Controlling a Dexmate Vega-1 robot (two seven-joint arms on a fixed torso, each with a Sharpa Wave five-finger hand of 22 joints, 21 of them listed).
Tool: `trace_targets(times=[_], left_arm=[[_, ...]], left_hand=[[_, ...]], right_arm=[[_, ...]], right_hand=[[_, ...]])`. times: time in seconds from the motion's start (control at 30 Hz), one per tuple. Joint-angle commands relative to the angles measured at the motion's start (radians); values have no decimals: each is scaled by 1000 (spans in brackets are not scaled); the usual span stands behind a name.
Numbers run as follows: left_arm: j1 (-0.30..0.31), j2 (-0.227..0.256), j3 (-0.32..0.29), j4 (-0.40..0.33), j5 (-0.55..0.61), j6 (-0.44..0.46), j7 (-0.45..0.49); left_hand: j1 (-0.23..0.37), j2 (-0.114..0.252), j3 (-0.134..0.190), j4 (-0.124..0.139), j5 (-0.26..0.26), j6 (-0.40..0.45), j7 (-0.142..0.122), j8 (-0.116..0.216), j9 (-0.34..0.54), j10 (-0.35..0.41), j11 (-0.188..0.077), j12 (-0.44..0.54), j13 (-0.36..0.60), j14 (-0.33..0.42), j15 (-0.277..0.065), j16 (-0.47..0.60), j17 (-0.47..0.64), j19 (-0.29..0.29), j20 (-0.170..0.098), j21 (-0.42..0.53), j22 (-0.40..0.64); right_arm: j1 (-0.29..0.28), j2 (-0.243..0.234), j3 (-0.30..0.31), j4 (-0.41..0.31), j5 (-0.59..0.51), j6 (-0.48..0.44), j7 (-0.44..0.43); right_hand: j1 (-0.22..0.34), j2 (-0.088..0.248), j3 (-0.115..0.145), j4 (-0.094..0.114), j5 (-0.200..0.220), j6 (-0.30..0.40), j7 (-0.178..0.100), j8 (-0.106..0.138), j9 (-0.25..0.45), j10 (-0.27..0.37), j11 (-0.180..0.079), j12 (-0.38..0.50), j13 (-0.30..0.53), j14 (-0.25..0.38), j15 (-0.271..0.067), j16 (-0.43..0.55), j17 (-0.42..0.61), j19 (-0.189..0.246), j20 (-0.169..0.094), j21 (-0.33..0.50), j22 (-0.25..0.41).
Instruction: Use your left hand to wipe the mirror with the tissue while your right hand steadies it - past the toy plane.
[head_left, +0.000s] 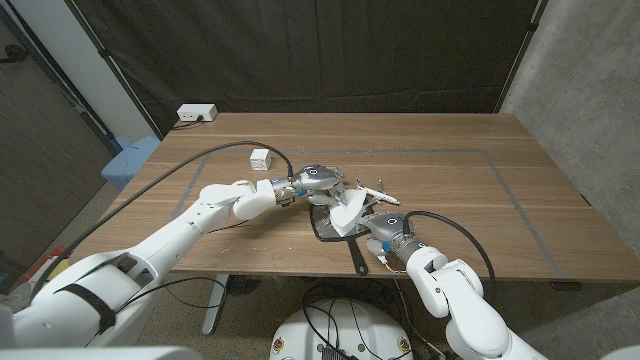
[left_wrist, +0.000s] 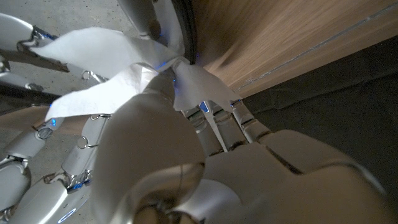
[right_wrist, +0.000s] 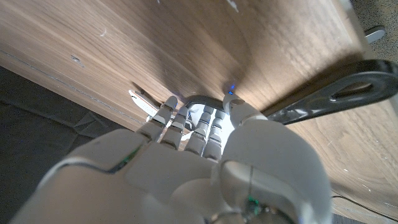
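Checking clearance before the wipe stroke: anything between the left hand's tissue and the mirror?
Nothing visible. The left hand holds the tissue right over the mirror. The toy plane sits just beyond, off to the side. The right hand is at the mirror's handle end.

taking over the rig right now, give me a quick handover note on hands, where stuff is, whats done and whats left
Left hand: holds the tissue, pressed down on the mirror.
Right hand: on the mirror's right edge, by the handle, steadying it; the exact grip is hard to make out.
Toy plane: on the table just behind the mirror, beside both hands.
Done: tissue picked up, mirror braced, tissue on the glass.
Left: wipe across the glass; how much is already wiped can't be told.
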Motion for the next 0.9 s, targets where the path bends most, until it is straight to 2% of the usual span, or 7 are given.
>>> trace_targets(times=[0.03, 0.17, 0.37, 0.6, 0.9], left_arm=[[86, -105, -136, 63, -348, -97, 621], [98, -160, -180, 115, -425, -177, 654], [141, -195, -250, 71, -532, -190, 548], [214, -219, -323, -44, -585, -87, 410], [311, -239, -385, -239, -645, 165, 217]], left_hand=[[4, 0, 2, 1, 2, 14, 9, -1, 4, 31, -6, 0, 8, 11, -155, -2, 2, 8, -30, 5, 1], [3, -1, 4, 1, 2, 15, 9, -3, 4, 33, -6, -2, 8, 16, -155, -2, 1, 11, -27, 6, 1], [3, -2, 5, 1, 2, 16, 10, -6, 4, 34, -6, -6, 9, 19, -155, -4, 0, 15, -26, 8, 0], [1, -4, 7, 1, 1, 18, 11, -10, 4, 37, -6, -9, 10, 19, -154, -8, -2, 15, -23, 9, 0], [-10, 2, 14, 9, -1, 6, 33, -21, 5, 36, -9, -18, 11, 17, -149, -16, -9, 17, -6, 13, 0]], right_arm=[[9, -4, -3, 4, 2, -2, -6], [7, -7, -5, 0, -9, -3, -6], [6, -9, -4, -6, -3, 3, -9], [-6, -9, 13, -19, 30, 0, -27], [-34, -12, 78, -65, 154, -16, -105]], right_hand=[[-4, -2, 8, -1, 3, 2, 1, 6, 0, 9, -1, 2, 1, 5, -9, 5, 3, -1, 3, 3, 2], [-4, -3, 9, -1, 3, 1, 2, 6, 0, 8, -2, 1, 1, 5, -8, 5, 2, -1, 3, 4, 2], [-5, -3, 11, -1, 4, 1, 1, 5, 0, 9, -2, 2, 1, 4, -8, 4, 2, -1, 3, 5, 1], [-5, -3, 14, -2, 4, 0, 2, 5, 0, 9, -1, 2, 1, 6, -9, 5, 2, 0, 2, 6, 1], [-5, -5, 17, -2, 4, 1, 2, 6, 0, 10, 2, 2, 1, 7, -9, 5, 2, 3, 3, 9, 1]])
